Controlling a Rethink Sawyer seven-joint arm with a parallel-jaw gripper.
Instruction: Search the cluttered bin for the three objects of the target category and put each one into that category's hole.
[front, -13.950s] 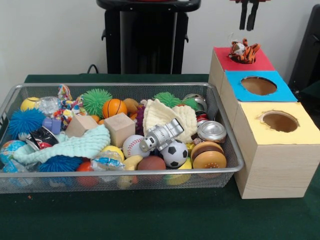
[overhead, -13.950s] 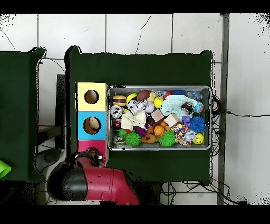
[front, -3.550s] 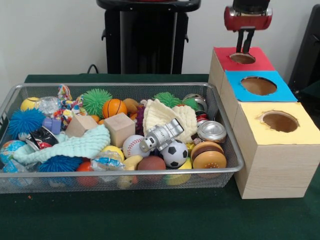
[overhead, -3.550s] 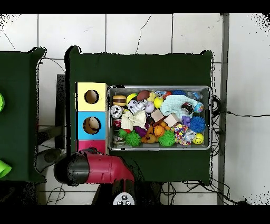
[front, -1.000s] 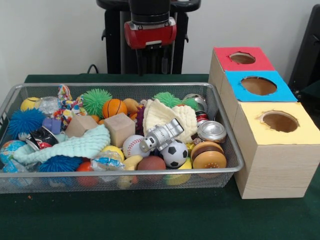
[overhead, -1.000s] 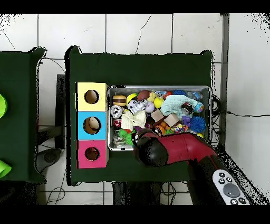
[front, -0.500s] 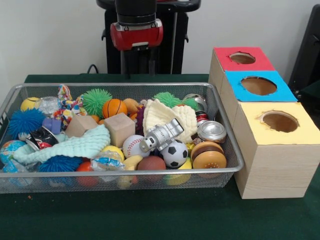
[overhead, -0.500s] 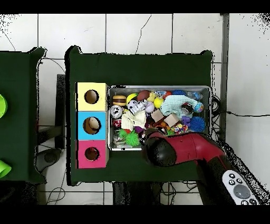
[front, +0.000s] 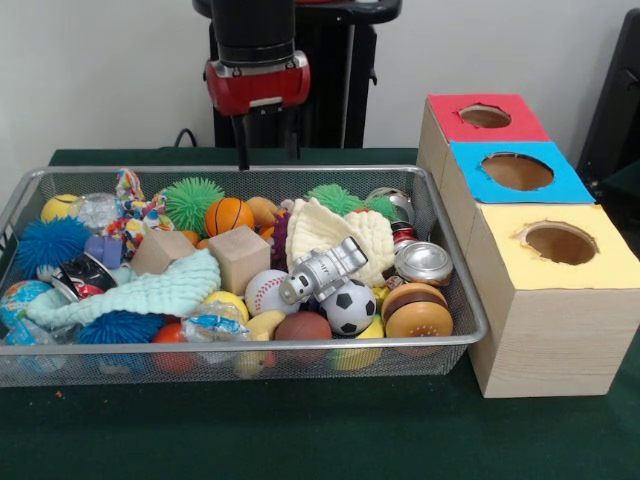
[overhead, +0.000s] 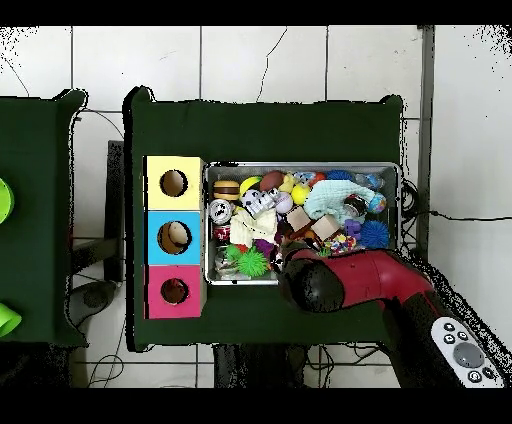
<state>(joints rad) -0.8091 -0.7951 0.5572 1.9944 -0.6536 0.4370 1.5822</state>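
My gripper (front: 268, 160) hangs open and empty over the far rim of the wire bin (front: 300, 171), just above the orange basketball (front: 229, 215) and a brown soft toy (front: 263, 209). The bin is packed with toys: a green spiky ball (front: 192, 203), a wooden cube (front: 239, 257), a silver robot figure (front: 322, 270), a baseball (front: 265, 291) and a soccer ball (front: 349, 307). Right of the bin stand the red hole (front: 485, 116), blue hole (front: 517, 171) and yellow hole (front: 560, 243). In the overhead view my arm (overhead: 312, 285) hides the gripper and the bin's lower middle.
A cream cloth (front: 330, 230) and a mint cloth (front: 150, 290) cover other toys. A tin can (front: 424, 263) and a burger toy (front: 418, 313) lie at the bin's right end, a blue spiky ball (front: 50, 243) at its left. Green cloth covers the table (front: 300, 430).
The tiger toy that sat on the red hole is gone. The gripper has travelled from above the red box leftward in the front view to the bin's far rim, and has sunk slightly.
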